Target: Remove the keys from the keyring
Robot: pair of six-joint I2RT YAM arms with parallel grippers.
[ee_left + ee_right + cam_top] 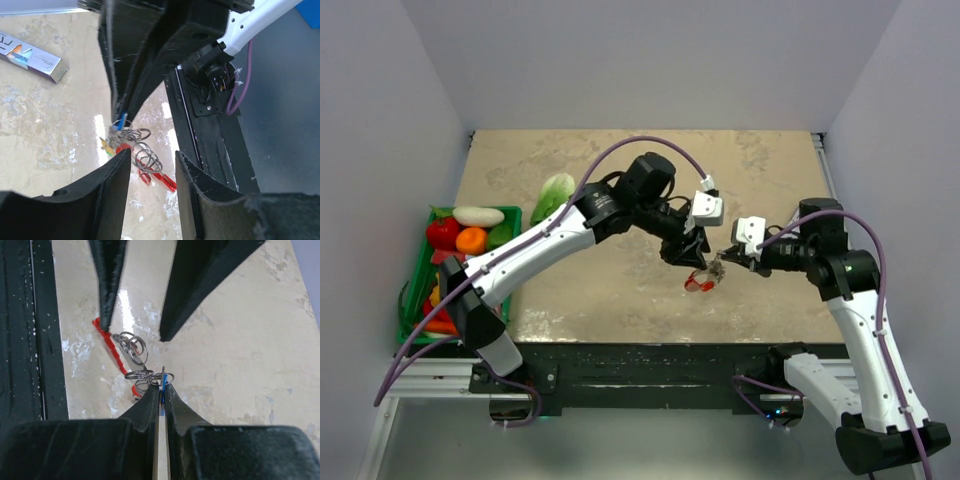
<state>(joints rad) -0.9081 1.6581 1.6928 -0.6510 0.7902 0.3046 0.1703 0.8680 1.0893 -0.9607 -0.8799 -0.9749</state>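
Observation:
The keys (703,279) hang as a bunch well above the table between my two grippers. My right gripper (161,390) is shut on a blue-headed key (162,382), and the silvery keyring (136,347) with its red fob (111,347) dangles from it. In the left wrist view the blue key (121,121), a yellow key (105,145), the rings (145,156) and the red fob (161,178) show. My left gripper (152,162) is open, its fingertips either side of the rings and not touching them. It also shows open in the right wrist view (134,332).
A green crate (415,290) of toy vegetables stands at the table's left edge, with a green leafy vegetable (555,195) beside it. A white-and-blue box (35,57) lies on the table behind the keys. The black front rail (210,145) runs close by.

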